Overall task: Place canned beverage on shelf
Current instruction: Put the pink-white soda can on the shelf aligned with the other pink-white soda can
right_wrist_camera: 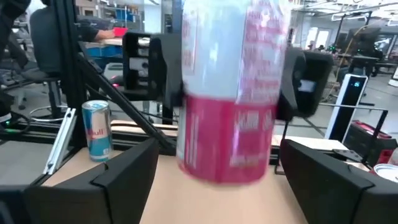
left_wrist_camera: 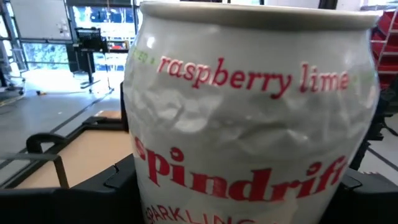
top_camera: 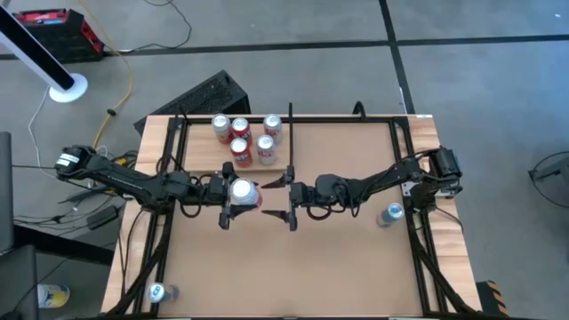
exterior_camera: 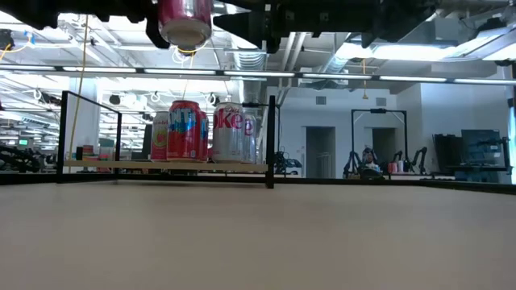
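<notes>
Holding: left hand [top_camera: 233, 203] pinches a white and red can [top_camera: 243, 193], raised well above the tabletop [top_camera: 338, 267]; the left wrist view shows "raspberry lime" printed on it.
Left edge: one blue can [top_camera: 158, 292] stands at the near left corner of the tabletop, just beside the black frame rods.
Shelf: pale-wood shelf [top_camera: 200, 153] with thin black rods lies at the far left part of the tabletop; five cans [top_camera: 243, 138] stand on it in a tight group, red, pink and silver ones.
In the way: nothing stands between the held can and the shelf, but the grouped cans fill the right half of the shelf.
Right hand: right hand [top_camera: 290, 196] is just beside the held can, facing it, fingers spread wide and not touching it.
Right side: a second blue can [top_camera: 391, 213] stands near the right arm, well apart from the shelf.
Surface: plain brown wood.
Room: grey floor, cables, a white stand, other robot rigs far behind.
</notes>
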Motion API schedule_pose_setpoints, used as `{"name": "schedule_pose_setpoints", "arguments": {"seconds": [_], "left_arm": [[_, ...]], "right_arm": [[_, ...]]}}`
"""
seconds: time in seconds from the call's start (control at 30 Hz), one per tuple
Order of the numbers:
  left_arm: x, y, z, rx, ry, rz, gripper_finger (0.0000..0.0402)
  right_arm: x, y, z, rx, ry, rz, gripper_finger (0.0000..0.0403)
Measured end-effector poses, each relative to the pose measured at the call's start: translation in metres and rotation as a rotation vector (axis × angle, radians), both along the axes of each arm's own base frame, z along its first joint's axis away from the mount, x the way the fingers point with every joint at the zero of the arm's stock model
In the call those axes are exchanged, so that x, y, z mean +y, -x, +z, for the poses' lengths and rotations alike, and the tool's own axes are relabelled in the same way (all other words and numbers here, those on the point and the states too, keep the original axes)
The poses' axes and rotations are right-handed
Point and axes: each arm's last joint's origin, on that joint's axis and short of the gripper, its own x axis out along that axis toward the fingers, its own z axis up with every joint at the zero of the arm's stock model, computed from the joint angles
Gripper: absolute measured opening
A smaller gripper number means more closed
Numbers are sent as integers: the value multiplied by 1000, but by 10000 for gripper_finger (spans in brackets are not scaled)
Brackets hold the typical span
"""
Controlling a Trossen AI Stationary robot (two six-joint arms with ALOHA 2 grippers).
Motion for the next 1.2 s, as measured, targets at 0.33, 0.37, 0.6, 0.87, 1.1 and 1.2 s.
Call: {"name": "schedule_pose_setpoints", "arguments": {"seconds": [0.33,0.37,0.6,0.87,1.1,1.2], "left_arm": [[4,-22,-6,-26,-33,78,271],[4,-21,-5,-32,-32,73,271],[5,-15,-2,-2,-63,80,271],[7,-4,13,-31,-96,90,271],[7,2,15,-18,-98,70,271],[7,1,10,25,-89,65,271]], "right_arm": [[-5,-5,-7,17,-12,-85,359],[-6,-5,-6,17,-13,-93,359],[-6,-6,-12,69,-4,-84,359],[-6,-5,-27,171,79,-76,359],[-6,-6,-20,130,85,-84,359],[-5,-5,-19,124,80,-83,359]]}}
